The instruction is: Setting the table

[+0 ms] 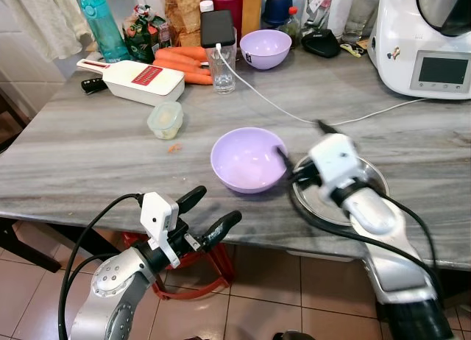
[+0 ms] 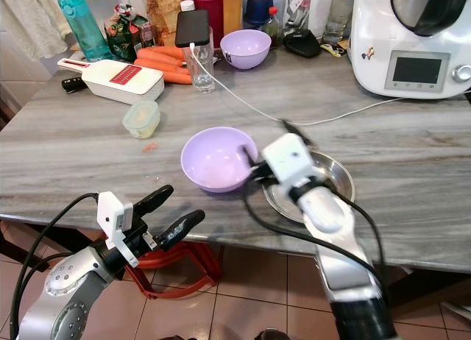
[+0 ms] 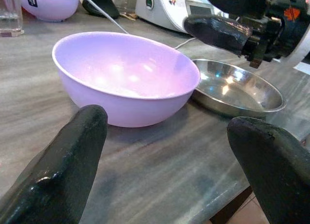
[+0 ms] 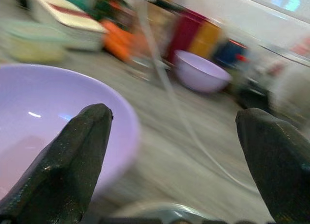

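Observation:
A lilac bowl (image 1: 248,160) stands near the front edge of the grey marble table (image 1: 88,156). Just to its right lies a shallow steel dish (image 1: 372,175). My right gripper (image 1: 302,141) hovers open over the gap between bowl and dish, one finger close to the bowl's right rim and nothing held. My left gripper (image 1: 210,211) is open and empty, just above the table edge, pointing at the bowl (image 3: 126,73). A second lilac bowl (image 1: 265,48) stands at the back of the table.
A white kitchen machine (image 1: 427,38) fills the back right, and the phone's white cable (image 1: 294,113) crosses the table behind the bowl. At the back left are a glass with a phone (image 1: 221,57), carrots (image 1: 184,60), a slicer (image 1: 140,82) and a small lidded container (image 1: 165,119).

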Controlling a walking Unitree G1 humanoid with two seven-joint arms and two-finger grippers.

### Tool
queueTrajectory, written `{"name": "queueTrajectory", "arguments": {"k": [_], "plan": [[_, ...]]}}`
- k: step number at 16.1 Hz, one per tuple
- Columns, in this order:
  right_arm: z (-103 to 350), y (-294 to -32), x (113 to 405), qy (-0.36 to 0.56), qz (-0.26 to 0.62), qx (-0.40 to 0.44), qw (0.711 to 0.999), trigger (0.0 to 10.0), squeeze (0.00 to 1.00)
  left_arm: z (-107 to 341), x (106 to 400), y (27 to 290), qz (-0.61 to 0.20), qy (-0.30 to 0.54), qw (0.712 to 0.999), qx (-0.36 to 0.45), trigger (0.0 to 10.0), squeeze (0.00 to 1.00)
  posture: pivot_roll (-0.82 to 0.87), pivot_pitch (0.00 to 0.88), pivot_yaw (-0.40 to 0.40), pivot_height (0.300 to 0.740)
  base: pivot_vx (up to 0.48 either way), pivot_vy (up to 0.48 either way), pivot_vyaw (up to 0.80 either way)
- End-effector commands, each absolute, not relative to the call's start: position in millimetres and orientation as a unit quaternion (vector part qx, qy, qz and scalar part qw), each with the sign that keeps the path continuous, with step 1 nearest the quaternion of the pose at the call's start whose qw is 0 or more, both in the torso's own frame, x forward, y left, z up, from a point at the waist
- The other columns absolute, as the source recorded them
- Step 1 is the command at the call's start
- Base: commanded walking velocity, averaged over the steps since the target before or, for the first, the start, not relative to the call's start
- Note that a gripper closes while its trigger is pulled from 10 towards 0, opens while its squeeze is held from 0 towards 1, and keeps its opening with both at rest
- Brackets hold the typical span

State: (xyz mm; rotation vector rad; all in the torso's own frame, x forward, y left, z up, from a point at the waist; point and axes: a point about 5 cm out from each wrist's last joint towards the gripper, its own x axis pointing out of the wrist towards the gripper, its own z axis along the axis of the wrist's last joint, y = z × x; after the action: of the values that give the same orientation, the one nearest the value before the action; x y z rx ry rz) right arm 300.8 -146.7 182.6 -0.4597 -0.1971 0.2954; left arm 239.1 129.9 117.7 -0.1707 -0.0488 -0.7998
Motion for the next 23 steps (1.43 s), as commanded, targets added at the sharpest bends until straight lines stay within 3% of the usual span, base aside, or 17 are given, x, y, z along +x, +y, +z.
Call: {"name": "queueTrajectory", "arguments": {"k": [1, 7, 12, 14, 16, 17, 23], "plan": [[184.6, -156.7, 297.0, -0.090, 0.096, -0.221, 0.966, 10.0, 1.00, 117.6, 239.5, 135.5, -0.384, -0.021, 0.919, -0.090, 10.0, 0.00, -0.09, 0.129, 0.080, 0.740, 0.000, 0.000, 0.00], [162.9, -176.8, 281.9, -0.008, 0.012, -0.228, 0.974, 10.0, 1.00, 117.8, 241.6, 137.1, -0.383, -0.021, 0.919, -0.086, 10.0, 0.00, -0.09, 0.128, 0.080, 0.740, 0.000, 0.000, 0.00], [144.8, -181.1, 280.6, 0.061, 0.006, -0.183, 0.981, 10.0, 1.00, 117.0, 240.2, 134.7, -0.391, -0.018, 0.916, -0.089, 10.0, 0.00, -0.09, 0.128, 0.080, 0.740, 0.000, 0.000, 0.00], [142.5, -181.7, 285.4, 0.078, 0.014, -0.166, 0.983, 10.0, 0.88, 117.2, 241.3, 135.6, -0.391, -0.019, 0.916, -0.087, 10.0, 0.00, -0.09, 0.121, 0.077, 0.740, 0.000, 0.000, 0.00], [141.6, -180.5, 288.1, 0.088, 0.025, -0.155, 0.984, 10.0, 0.46, 117.7, 242.0, 136.1, -0.391, -0.019, 0.916, -0.086, 10.0, 0.00, -0.09, 0.121, 0.077, 0.740, 0.000, 0.000, 0.00], [140.4, -179.2, 289.0, 0.096, 0.034, -0.148, 0.984, 10.0, 0.02, 117.3, 241.5, 136.0, -0.391, -0.019, 0.916, -0.086, 10.0, 0.00, -0.09, 0.118, 0.075, 0.740, 0.000, 0.000, 0.00], [134.9, -171.2, 291.0, 0.129, 0.073, -0.108, 0.983, 10.0, 0.00, 116.9, 240.7, 134.1, -0.393, -0.019, 0.915, -0.088, 10.0, 0.00, -0.09, 0.116, 0.073, 0.740, 0.000, 0.000, 0.00]]}}
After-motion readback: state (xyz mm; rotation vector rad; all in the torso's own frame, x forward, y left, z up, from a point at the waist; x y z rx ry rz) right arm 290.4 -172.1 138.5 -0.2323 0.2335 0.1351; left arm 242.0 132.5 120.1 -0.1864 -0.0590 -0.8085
